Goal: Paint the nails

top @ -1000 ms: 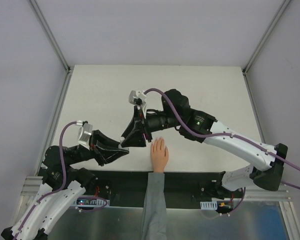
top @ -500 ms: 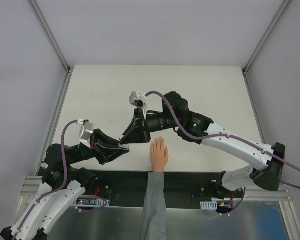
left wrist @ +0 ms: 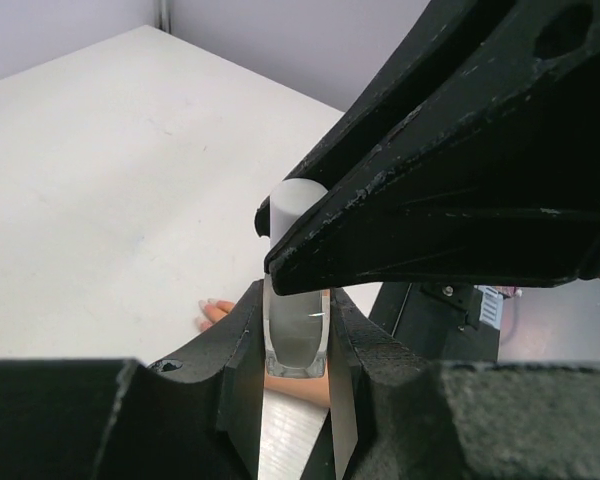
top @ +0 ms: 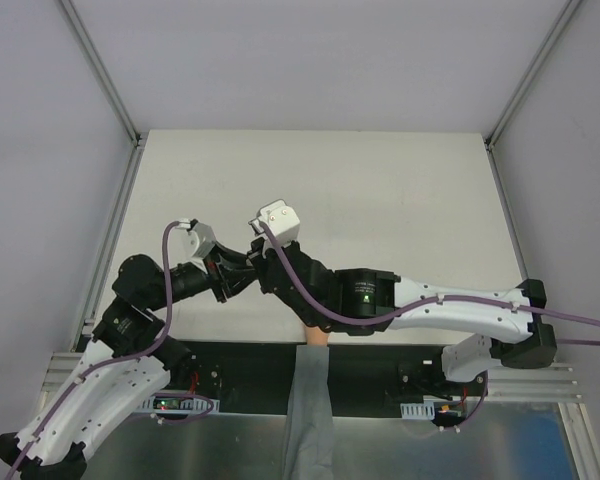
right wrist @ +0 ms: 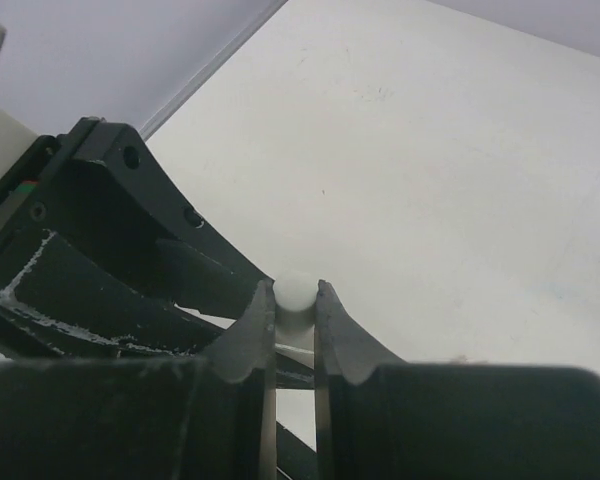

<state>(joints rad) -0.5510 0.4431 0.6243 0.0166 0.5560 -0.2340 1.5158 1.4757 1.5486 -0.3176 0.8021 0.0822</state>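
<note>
left wrist: left tool (left wrist: 297, 335) clamps clear bottle (left wrist: 297, 350), peach hand (left wrist: 220, 312) beyond it | right wrist: right tool (right wrist: 294, 300) pinches white cap (right wrist: 294, 289) | top: both grips hidden

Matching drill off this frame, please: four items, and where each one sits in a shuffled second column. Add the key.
1. clear bottle
2. white cap
3. hand
4. grey sleeve

A. crosses the black strip at the table's near edge
B. clamped in the right gripper
C. on the table, mostly hidden under the right arm
D. clamped in the left gripper

Pairs: 1-D, 2-B, 3-C, 4-A
</note>
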